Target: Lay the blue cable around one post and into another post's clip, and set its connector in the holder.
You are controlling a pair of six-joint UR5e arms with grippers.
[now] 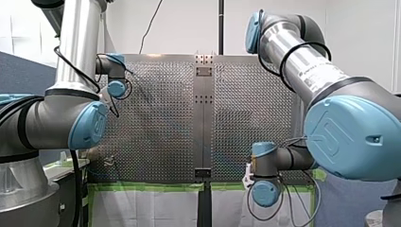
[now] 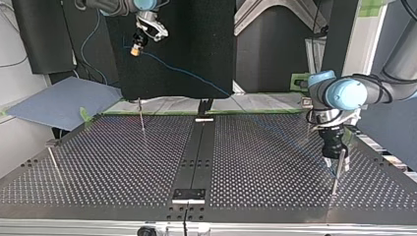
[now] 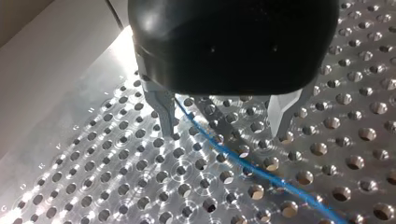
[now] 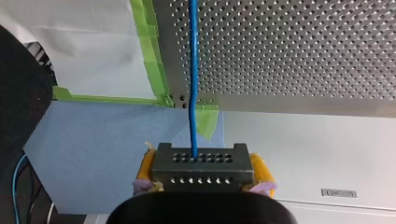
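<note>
The perforated worktop point(image 2: 98, 167) carries nothing of the routing yet, so I judge this an early step: taking hold of the cable before leading it round a post.

My right gripper point(image 4: 200, 176) hangs high at 11 o'clock in the top view, well off the worktop. Its yellow pads are clenched on the black connector point(image 4: 201, 161). My left gripper point(image 3: 224, 128) sits low over the worktop at 4 o'clock in that view, released, with its metal fingers point(image 3: 166, 114) spread astride the blue cable point(image 3: 261, 170).

The cable runs from the connector out over the worktop, passes between those spread fingers, and lies closer to one finger than the other. A thin post point(image 2: 335, 179) stands just beside my left gripper. Another post point(image 2: 141, 115) is at 11 o'clock on the worktop.

The next move likely calls for closing on the cable squarely, with my right arm giving slack.

No clip shows on any post at this size. I cannot tell which fitting is the holder. Over the plate, the cable is barely visible in the top view.
</note>
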